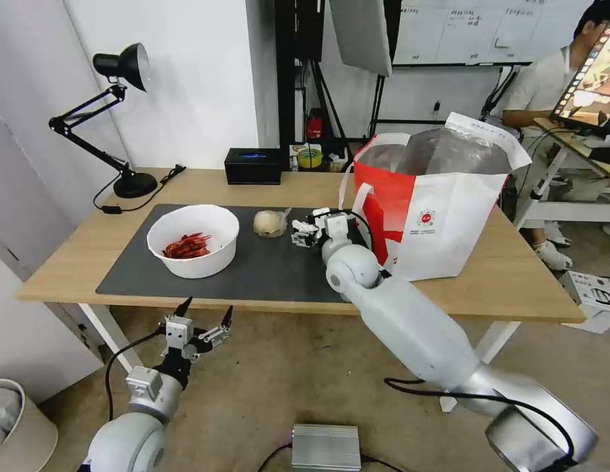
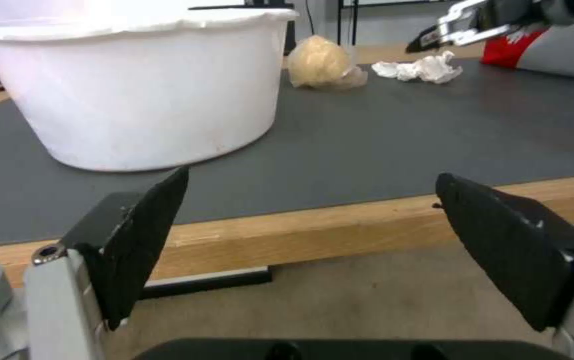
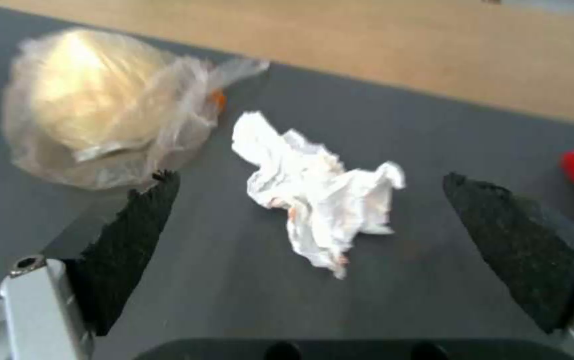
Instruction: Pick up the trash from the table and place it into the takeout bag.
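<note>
On the table's dark mat stands a white bowl with red scraps in it. To its right lie a balled plastic wrap and a crumpled white tissue. My right gripper hovers open just above the tissue, one black finger on each side, with the wrap close beside it. The white-and-red takeout bag stands open on the table's right. In front of the table, below its edge, my left gripper is open, facing the bowl.
A black desk lamp stands at the table's back left and a black box at the back middle. On the floor near me lies a metal box, with a pale bin at the left. A person sits behind the bag.
</note>
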Controlling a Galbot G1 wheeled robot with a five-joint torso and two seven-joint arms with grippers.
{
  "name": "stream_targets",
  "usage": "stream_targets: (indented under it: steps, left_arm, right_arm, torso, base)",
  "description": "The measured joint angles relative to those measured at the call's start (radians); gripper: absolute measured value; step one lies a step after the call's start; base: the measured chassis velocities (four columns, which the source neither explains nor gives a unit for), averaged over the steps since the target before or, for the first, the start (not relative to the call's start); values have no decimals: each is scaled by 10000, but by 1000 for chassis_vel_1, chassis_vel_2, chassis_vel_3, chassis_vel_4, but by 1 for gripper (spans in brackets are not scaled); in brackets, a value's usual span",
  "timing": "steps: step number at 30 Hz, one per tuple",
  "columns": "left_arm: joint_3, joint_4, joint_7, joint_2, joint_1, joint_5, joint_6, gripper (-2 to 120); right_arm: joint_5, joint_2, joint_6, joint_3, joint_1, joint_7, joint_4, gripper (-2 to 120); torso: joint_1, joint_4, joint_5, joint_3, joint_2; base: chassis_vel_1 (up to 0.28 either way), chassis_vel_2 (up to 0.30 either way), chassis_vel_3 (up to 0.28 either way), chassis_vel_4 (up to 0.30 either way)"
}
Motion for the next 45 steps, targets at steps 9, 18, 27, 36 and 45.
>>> stream_targets:
  steps: [9,18,27,36,45]
  left_arm:
    - [95,-23,0,-17,-34,-2,-7,100]
    - [95,-24,-1,-119,47,41,-57,100]
    - [101,-35,0,-163,138,136,-103,100]
    - [117,-16,2,-238,206,152,-195,100]
    - [123,21,9,-308,260,197,-231,100]
  right_arm:
    - [4,735,440,125,685,-581,-1873,100]
    - [-348,1178,472,275,1042,-727,-2732,100]
    - [-400,1528,482,515,1241,-879,-3413,100]
    - [-578,1759,393,613,1253,-889,-3800,100]
    - [-601,1805,371,662,1288,-1087,-4085,100]
  torso:
    - [0,-2,0,0,0]
    - [-1,-1,1,0,1]
    - [-1,-2,1,0,1]
    - [-1,-1,1,0,1]
    - [-4,-3,1,-3,3]
  base:
    - [0,0,0,0]
    - [0,0,0,0]
    - [0,0,0,0]
    - [0,0,0,0]
    - [0,0,0,0]
